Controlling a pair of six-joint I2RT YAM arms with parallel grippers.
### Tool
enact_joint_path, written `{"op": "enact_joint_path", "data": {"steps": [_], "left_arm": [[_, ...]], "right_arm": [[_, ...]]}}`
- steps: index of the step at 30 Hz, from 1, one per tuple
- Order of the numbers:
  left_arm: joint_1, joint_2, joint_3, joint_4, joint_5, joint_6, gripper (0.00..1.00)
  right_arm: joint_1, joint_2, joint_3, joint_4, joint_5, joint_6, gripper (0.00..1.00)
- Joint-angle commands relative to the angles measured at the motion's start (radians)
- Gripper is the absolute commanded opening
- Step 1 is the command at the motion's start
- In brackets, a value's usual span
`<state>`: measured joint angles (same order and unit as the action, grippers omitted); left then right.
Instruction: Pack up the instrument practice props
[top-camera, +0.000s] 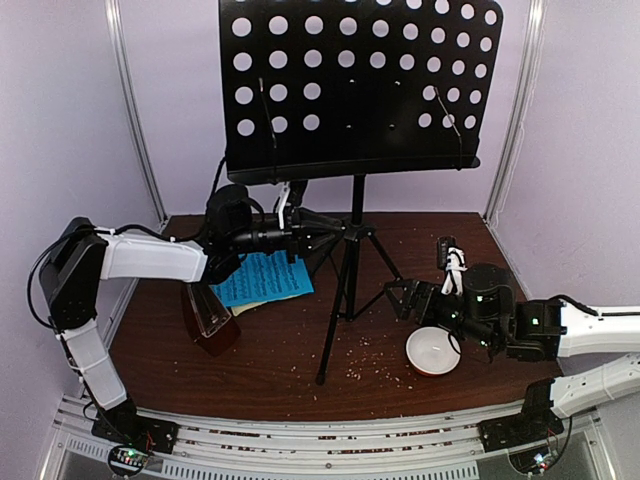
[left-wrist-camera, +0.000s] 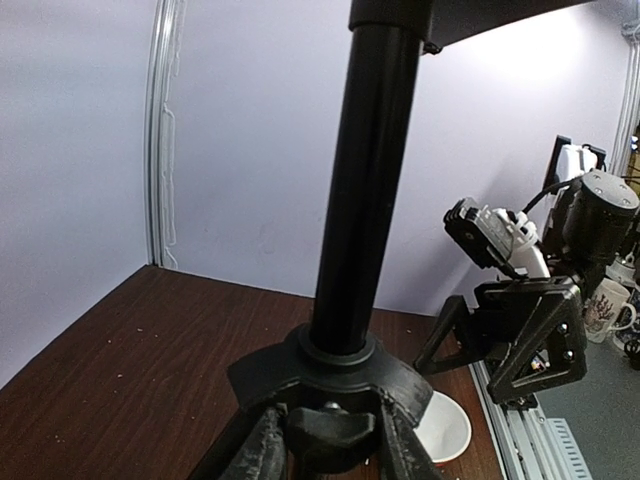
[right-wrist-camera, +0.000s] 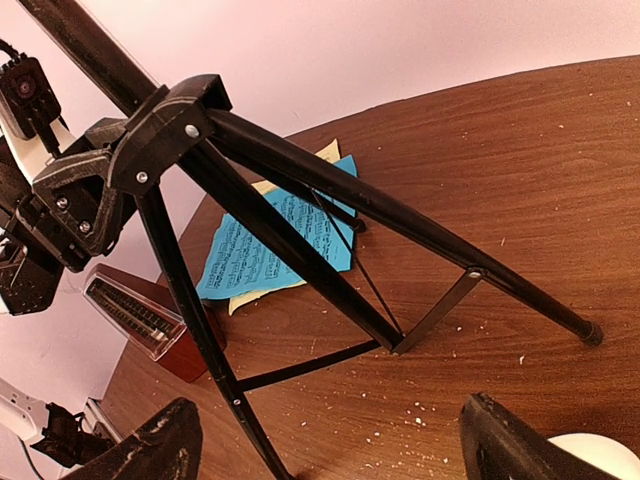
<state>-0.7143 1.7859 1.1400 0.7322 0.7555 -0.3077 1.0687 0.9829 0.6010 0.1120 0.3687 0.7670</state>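
The black music stand (top-camera: 350, 80) stands mid-table on its tripod, its pole (left-wrist-camera: 370, 180) rising from the hub. My left gripper (top-camera: 335, 232) is at that hub, and its fingers (left-wrist-camera: 265, 440) press on both sides of the black clamp knob (left-wrist-camera: 330, 435). The blue music sheet (top-camera: 262, 278) lies on a yellow one (top-camera: 245, 305) behind the left leg. The brown metronome (top-camera: 208, 318) with its clear cover stands at the front left. My right gripper (top-camera: 405, 295) hangs open beside the right tripod leg (right-wrist-camera: 420, 225), with nothing between its fingers.
A small white bowl (top-camera: 432, 350) sits just under the right arm. Pale crumbs (top-camera: 365, 365) are scattered over the brown table around the front tripod leg. White walls close the table at the back and both sides.
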Motion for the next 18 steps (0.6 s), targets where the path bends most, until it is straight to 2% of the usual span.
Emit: {"op": "enact_joint_path", "data": {"steps": [1, 8, 15, 18], "left_arm": [[0.007, 0.02, 0.028, 0.034, 0.016, -0.027, 0.25], [0.007, -0.006, -0.035, 0.088, 0.0, -0.201, 0.11], [0.007, -0.058, -0.107, 0.089, -0.061, -0.517, 0.09], [0.006, -0.067, -0.118, 0.035, -0.087, -0.652, 0.1]], "right_arm": [[-0.004, 0.002, -0.014, 0.017, -0.005, 0.008, 0.91], [-0.005, -0.002, -0.019, 0.017, 0.0, 0.012, 0.91], [-0.007, 0.002, -0.018, 0.022, -0.002, 0.013, 0.91], [-0.006, 0.011, -0.013, 0.023, -0.004, 0.01, 0.91]]}}
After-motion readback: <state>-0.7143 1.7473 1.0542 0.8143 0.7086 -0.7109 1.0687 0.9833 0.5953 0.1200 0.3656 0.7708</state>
